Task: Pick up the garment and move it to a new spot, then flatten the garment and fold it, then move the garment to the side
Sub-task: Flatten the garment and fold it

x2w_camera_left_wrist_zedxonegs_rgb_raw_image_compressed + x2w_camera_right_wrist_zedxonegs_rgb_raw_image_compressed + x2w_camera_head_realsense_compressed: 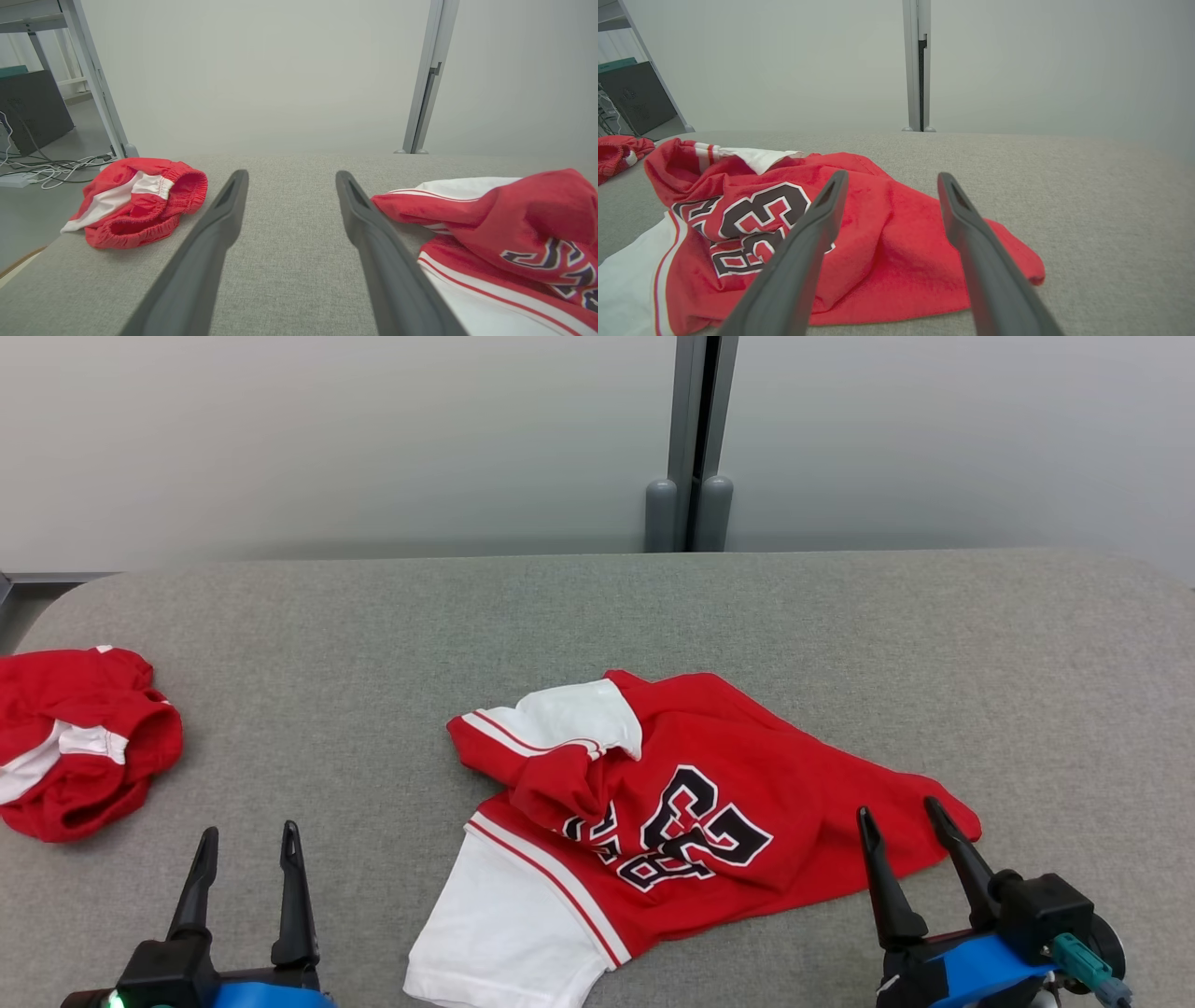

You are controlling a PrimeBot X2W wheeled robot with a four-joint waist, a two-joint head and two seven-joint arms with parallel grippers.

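My left gripper and right gripper gape empty near the crumpled shirt; pick-up comes first, so I'll pinch an edge.

The garment lies on the tabletop, about midway across and toward its near edge. Well to the garment's left, by the tabletop's left edge, sits a bunched pair of shorts. The left gripper is between the two at the near edge, and the right gripper is at the garment's right end. Behind the garment, past the tabletop's far edge, a post stands against the wall.
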